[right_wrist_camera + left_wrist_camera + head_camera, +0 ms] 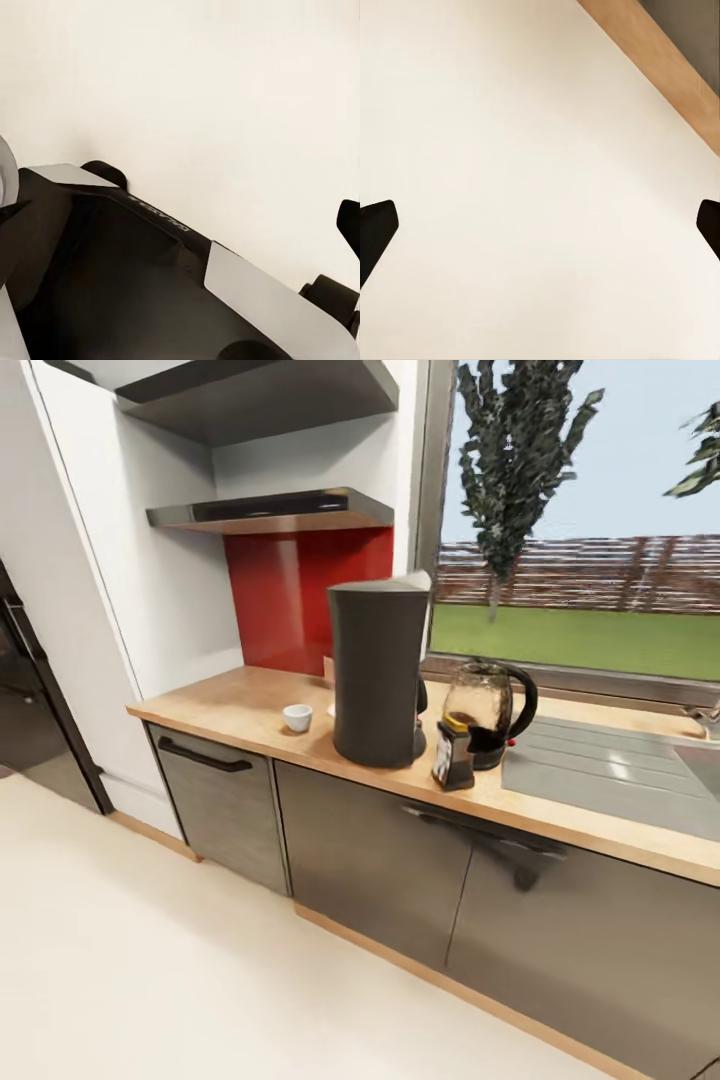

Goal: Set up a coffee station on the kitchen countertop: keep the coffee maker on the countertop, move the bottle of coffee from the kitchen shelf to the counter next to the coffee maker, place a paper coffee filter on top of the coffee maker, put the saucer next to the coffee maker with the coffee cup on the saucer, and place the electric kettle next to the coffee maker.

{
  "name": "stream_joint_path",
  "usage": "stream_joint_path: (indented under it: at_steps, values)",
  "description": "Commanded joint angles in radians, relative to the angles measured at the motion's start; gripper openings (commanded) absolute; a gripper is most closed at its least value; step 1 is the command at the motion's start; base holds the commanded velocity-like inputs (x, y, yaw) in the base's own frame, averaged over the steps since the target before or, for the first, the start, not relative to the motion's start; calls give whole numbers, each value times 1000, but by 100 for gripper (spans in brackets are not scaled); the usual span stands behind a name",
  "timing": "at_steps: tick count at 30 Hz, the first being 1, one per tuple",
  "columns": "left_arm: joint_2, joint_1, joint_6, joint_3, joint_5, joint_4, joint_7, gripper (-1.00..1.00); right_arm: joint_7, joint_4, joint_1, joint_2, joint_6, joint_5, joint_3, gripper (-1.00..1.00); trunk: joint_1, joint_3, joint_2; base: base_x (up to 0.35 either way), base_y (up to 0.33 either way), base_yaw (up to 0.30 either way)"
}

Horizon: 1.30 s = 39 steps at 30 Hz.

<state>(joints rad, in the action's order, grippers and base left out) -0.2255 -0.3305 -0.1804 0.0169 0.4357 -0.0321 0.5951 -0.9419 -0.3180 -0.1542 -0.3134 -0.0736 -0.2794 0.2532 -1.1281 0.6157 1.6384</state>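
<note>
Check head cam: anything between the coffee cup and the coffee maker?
Bare wooden countertop separates the coffee cup from the coffee maker, seen in the head view.

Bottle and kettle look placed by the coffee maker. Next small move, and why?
Probably roll toward the coffee cup: it sits bare on the countertop left of the coffee maker, no saucer under it, and both wrist views show floor, so neither open gripper is in reach.

Nothing legible is showing anywhere. The bottle of coffee [453,755] on the counter [560,808] is carrying a label, but its print is too blurred to read. Faint raised lettering is showing on the robot's dark base [157,213], too small to make out.
</note>
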Motion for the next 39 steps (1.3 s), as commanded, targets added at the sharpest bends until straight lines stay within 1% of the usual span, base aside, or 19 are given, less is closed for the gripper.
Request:
stream_joint_path:
  at_steps: [1, 10, 19, 22, 39]
  values:
    - [0, -1, -4, 1, -1, 1, 3, 100, 0, 0, -1, -1, -8, -5, 7, 100, 0, 1, 0, 229, 268, 67]
    - [0, -1, -2, 1, -1, 1, 2, 100, 0, 0, -1, -1, -8, -4, 8, 100, 0, 1, 0, 260, 243, -10]
    - [0, -1, -2, 1, -2, 1, 5, 100, 0, 0, -1, -1, -8, -4, 8, 100, 0, 1, 0, 203, 256, -249]
    - [0, -1, -2, 1, -2, 1, 5, 100, 0, 0, -1, -1, -8, -4, 8, 100, 0, 1, 0, 153, 279, -143]
    - [0, -1, -2, 1, -1, 1, 6, 100, 2, 0, -1, 0, -9, -4, 8, 100, 0, 1, 0, 27, 307, -19]
